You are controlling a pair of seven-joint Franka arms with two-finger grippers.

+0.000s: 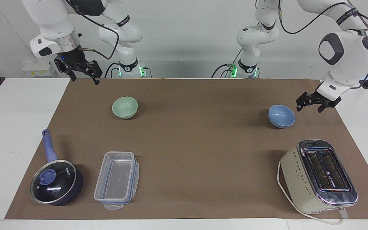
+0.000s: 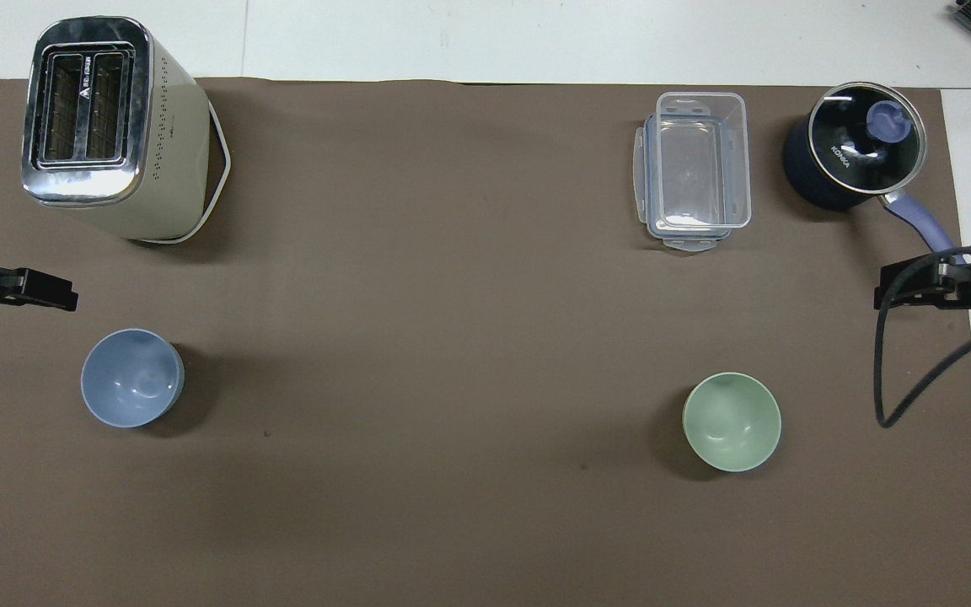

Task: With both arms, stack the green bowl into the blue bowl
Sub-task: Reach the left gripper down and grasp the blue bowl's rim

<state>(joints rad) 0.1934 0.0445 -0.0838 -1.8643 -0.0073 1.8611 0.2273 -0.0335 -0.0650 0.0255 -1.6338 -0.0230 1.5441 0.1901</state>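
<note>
Just two bowls — green bowl [image 1: 125, 107], blue bowl [image 1: 281, 116]

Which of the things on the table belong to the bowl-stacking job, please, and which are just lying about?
For the job:
- green bowl
- blue bowl
- left gripper, open, beside the blue bowl
- right gripper, open, waiting

Just lying about:
- toaster
- lidded saucepan
- clear plastic container

Two bowls are set apart on the mat [image 1: 187, 143], the blue bowl [image 1: 281, 116] toward the left arm's end, the green bowl [image 1: 125, 107] toward the right arm's. Farther out, the toaster [image 1: 318, 175], box [image 1: 117, 180] and saucepan [image 1: 57, 182] are placed.
</note>
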